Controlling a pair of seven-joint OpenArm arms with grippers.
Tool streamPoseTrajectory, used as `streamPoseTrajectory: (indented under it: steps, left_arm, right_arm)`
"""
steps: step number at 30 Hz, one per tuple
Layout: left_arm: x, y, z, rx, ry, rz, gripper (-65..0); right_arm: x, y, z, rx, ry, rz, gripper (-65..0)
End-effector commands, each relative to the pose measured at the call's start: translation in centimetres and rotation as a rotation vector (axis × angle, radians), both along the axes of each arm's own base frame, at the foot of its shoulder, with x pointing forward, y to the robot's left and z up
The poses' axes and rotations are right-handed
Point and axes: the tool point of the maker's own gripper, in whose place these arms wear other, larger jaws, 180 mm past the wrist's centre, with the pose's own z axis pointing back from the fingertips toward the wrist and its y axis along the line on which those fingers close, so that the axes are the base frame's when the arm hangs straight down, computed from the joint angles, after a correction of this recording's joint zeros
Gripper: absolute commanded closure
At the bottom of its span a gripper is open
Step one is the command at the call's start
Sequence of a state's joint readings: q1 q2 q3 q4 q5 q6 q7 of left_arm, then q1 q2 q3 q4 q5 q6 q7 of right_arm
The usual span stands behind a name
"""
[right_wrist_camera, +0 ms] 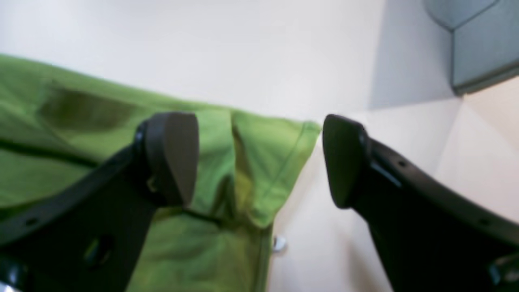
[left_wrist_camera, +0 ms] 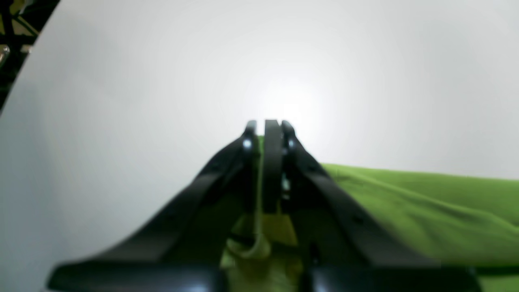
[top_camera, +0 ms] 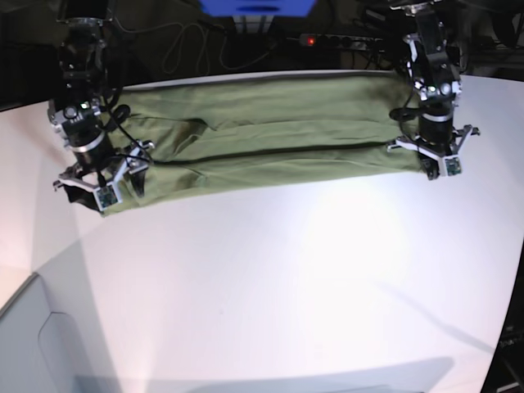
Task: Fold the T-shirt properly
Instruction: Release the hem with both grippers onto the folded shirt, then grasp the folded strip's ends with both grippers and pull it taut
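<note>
The olive-green T-shirt lies folded lengthwise into a long band across the far part of the white table. My left gripper is at the band's right end. In the left wrist view the left gripper is shut with green cloth pinched between its fingers, and the T-shirt runs off to the right. My right gripper is at the band's left end. In the right wrist view the right gripper is open, its fingers wide apart over the T-shirt's corner.
The table's far edge runs just behind the shirt, with cables and a power strip beyond it. A grey panel sits at the table's near left corner and also shows in the right wrist view.
</note>
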State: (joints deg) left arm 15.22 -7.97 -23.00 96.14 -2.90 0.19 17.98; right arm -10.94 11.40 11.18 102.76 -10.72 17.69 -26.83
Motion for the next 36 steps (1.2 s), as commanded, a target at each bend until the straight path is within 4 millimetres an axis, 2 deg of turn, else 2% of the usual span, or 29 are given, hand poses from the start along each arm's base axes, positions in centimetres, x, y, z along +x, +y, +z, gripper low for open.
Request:
streamPoseTrajectory:
  steps: [1, 6, 10, 20, 23, 25, 27, 31, 36]
  left_arm:
    - [0.4, 0.2, 1.4, 0.023, -0.045, -0.008, 0.0]
    - [0.3, 0.1, 1.5, 0.025, -0.046, -0.010, 0.0]
    - [0.3, 0.1, 1.5, 0.025, -0.044, -0.009, 0.0]
    - [0.3, 0.2, 1.4, 0.026, -0.042, -0.009, 0.0]
    - [0.2, 0.2, 1.3, 0.025, -0.041, -0.009, 0.0]
    - [0.2, 0.2, 1.3, 0.025, -0.041, -0.009, 0.0]
    - [0.2, 0.2, 1.3, 0.025, -0.041, -0.009, 0.0]
    - [0.3, 0.2, 1.4, 0.026, -0.042, -0.009, 0.0]
    - [0.2, 0.2, 1.3, 0.026, -0.041, -0.009, 0.0]
  right_arm:
    - [0.8, 0.0, 1.2, -0.007, -0.035, 0.012, -45.9]
    - [2.4, 0.2, -0.4, -0.039, 0.074, 0.034, -45.3]
    - [3.1, 0.1, -0.8, -0.046, 0.104, 0.051, -45.2]
    - [2.3, 1.1, -3.6, -0.012, 0.185, 0.076, -44.7]
    - [1.7, 1.5, -4.4, 0.002, 0.207, 0.076, -39.1]
    - [1.6, 1.5, -4.5, 0.002, 0.210, 0.076, -32.7]
    - [1.6, 1.5, -4.5, 0.002, 0.212, 0.076, -23.2]
    - [1.5, 1.5, -4.3, 0.000, 0.206, 0.078, -0.1]
    - [0.6, 1.8, -2.6, -0.015, 0.159, 0.092, -0.1]
